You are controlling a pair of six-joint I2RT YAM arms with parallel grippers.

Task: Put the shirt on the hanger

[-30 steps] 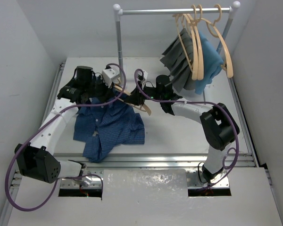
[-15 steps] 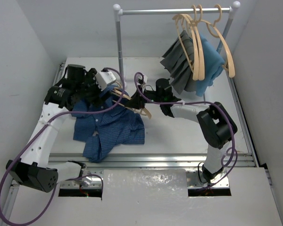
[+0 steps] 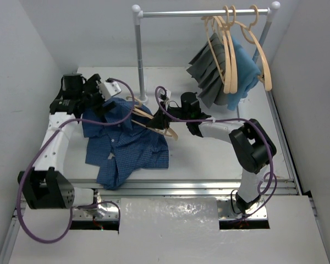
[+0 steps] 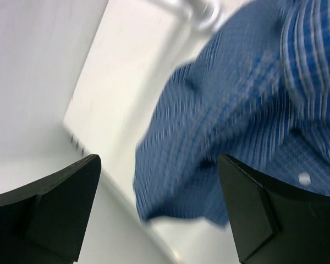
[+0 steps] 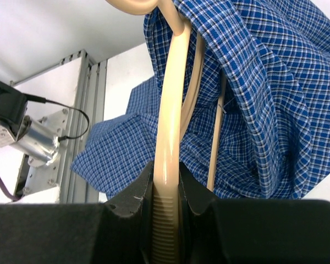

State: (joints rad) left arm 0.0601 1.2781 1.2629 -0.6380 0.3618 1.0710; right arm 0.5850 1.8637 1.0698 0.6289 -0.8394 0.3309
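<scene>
The blue checked shirt [image 3: 126, 144] lies crumpled on the white table, its upper part draped over one end of the tan hanger [image 3: 168, 131]. My right gripper [image 3: 164, 115] is shut on the hanger [image 5: 170, 110], its jaws pressed on the ridged wooden arm, with the shirt [image 5: 264, 99] hanging over the far end. At the shirt's back left corner, my left gripper [image 3: 98, 103] is open. In the left wrist view its fingers [image 4: 55, 209] stand wide apart with nothing between them, and the blurred shirt edge [image 4: 242, 110] lies just beyond.
A steel rack post [image 3: 138, 55] rises right behind the shirt. On the rack's bar at the back right hang several spare hangers [image 3: 229, 49], a dark grey garment [image 3: 209, 71] and a teal cloth [image 3: 245, 66]. Metal rails [image 3: 198, 186] border the table's near edge.
My left gripper has opened, let go of the shirt and pulled back to the left. The right gripper still holds the hanger in nearly the same place.
</scene>
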